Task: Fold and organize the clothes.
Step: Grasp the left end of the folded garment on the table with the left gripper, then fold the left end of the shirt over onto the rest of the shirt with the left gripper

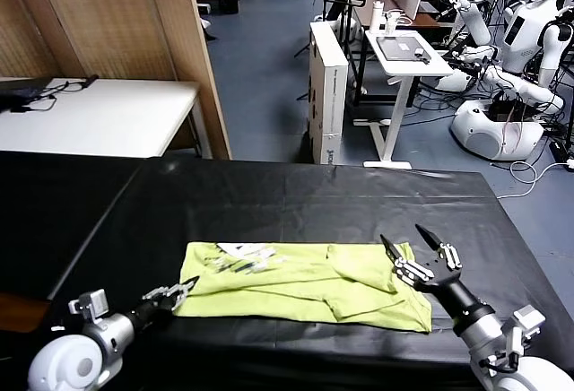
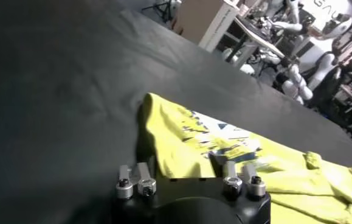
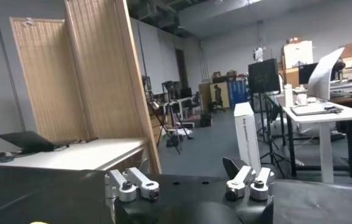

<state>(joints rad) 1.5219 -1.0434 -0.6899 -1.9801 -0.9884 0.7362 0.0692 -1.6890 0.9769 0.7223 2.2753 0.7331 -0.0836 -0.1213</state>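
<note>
The lime yellow-green T-shirt [image 1: 305, 288] lies folded into a long band on the black table [image 1: 269, 194], its white print showing at its left end. My left gripper [image 1: 182, 291] is low at the shirt's near left corner. In the left wrist view [image 2: 182, 164] its jaws stand open with the shirt's edge [image 2: 176, 143] between them. My right gripper [image 1: 404, 237] is open and empty, raised above the shirt's right end with its fingers pointing up and away. The right wrist view shows only the room beyond both fingers [image 3: 231, 166].
The black table's front edge is close to both arms. Behind it stand a white table [image 1: 108, 113], a wooden screen [image 1: 134, 14], a white box [image 1: 327, 86], a white desk [image 1: 408, 50] and other robots [image 1: 502, 95].
</note>
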